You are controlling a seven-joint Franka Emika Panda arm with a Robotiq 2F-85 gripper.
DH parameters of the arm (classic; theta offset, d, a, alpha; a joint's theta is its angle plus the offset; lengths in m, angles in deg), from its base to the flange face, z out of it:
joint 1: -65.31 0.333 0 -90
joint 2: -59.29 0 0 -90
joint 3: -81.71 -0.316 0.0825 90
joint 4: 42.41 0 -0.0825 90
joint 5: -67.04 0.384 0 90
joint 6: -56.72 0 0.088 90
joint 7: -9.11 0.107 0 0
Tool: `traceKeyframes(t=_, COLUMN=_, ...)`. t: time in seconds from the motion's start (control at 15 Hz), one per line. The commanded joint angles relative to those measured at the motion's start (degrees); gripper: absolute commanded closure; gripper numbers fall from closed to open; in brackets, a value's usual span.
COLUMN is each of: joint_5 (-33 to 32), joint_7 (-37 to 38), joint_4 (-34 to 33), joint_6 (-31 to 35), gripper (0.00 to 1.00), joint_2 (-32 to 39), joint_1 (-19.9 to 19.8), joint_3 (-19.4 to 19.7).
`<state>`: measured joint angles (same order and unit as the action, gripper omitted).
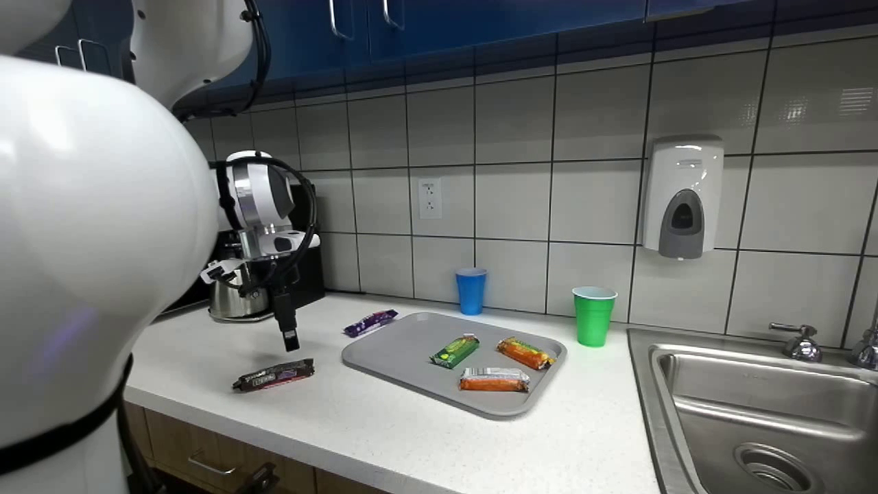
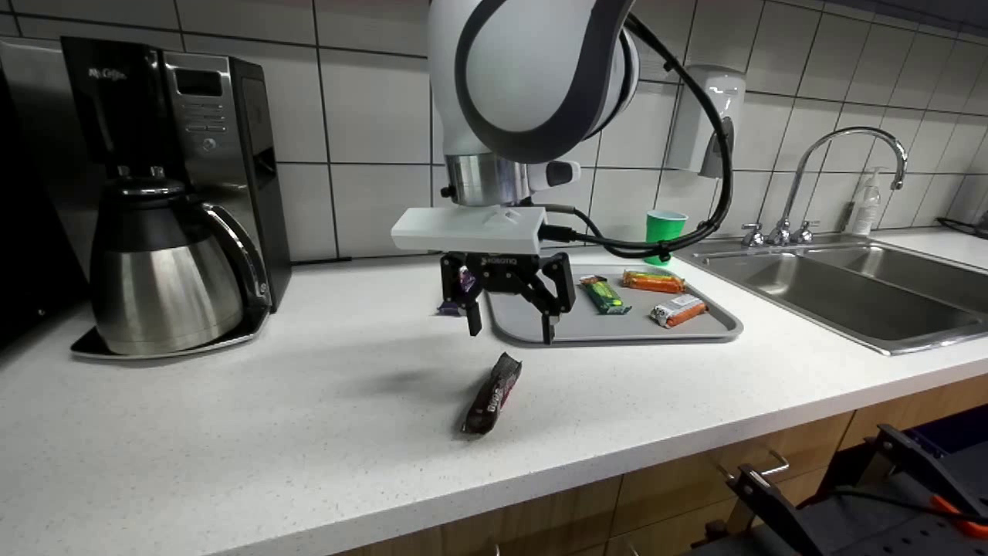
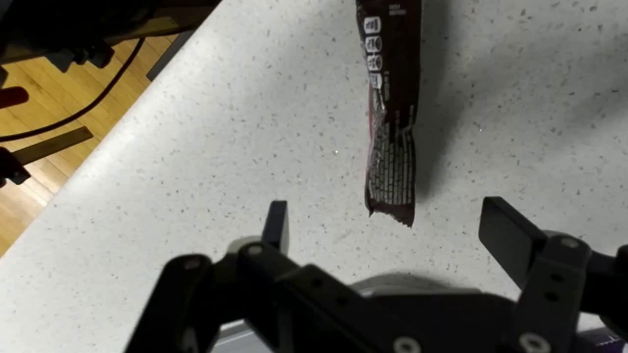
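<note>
My gripper [image 2: 511, 335] hangs above the white counter, its fingers wide apart with nothing between them. Below it lies a dark brown wrapped bar [image 2: 492, 395], apart from the fingers. In the wrist view the bar [image 3: 395, 98] runs from the top edge down to a torn-looking wrapper end, placed between the two fingertips in the picture. A grey tray [image 1: 405, 350] holds a green bar [image 1: 455, 351], an orange-yellow bar [image 1: 525, 354] and a white-and-orange bar [image 1: 495, 380]. Beside the tray's far corner rests a purple bar [image 1: 370, 322], partly hidden behind the gripper in an exterior view.
A coffee maker with a steel carafe [image 2: 166, 286] stands on the counter. By the tiled wall are a blue cup [image 1: 471, 291] and a green cup [image 1: 594, 319]. The steel sink [image 1: 761, 405] adjoins the counter. The counter's front edge [image 2: 617, 471] drops to wooden drawers.
</note>
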<state>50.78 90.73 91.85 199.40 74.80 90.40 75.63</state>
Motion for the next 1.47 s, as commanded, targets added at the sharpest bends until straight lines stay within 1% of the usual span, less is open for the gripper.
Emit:
traceKeyframes(t=0.0, joint_5=-1.17, joint_7=-3.26, joint_4=3.82, joint_6=-0.87, gripper=0.00, joint_2=-5.10, joint_1=-2.70, joint_3=-0.30)
traceKeyframes(t=0.33, joint_5=-1.18, joint_7=-8.23, joint_4=5.91, joint_6=-0.61, gripper=0.00, joint_2=-7.42, joint_1=-6.11, joint_3=0.07)
traceKeyframes(t=0.73, joint_5=-1.02, joint_7=-16.02, joint_4=7.48, joint_6=0.13, gripper=0.00, joint_2=-8.77, joint_1=-9.89, joint_3=1.11)
traceKeyframes(t=1.4, joint_5=-0.87, joint_7=-27.42, joint_4=6.96, joint_6=2.07, gripper=0.00, joint_2=-8.03, joint_1=-14.20, joint_3=3.96)
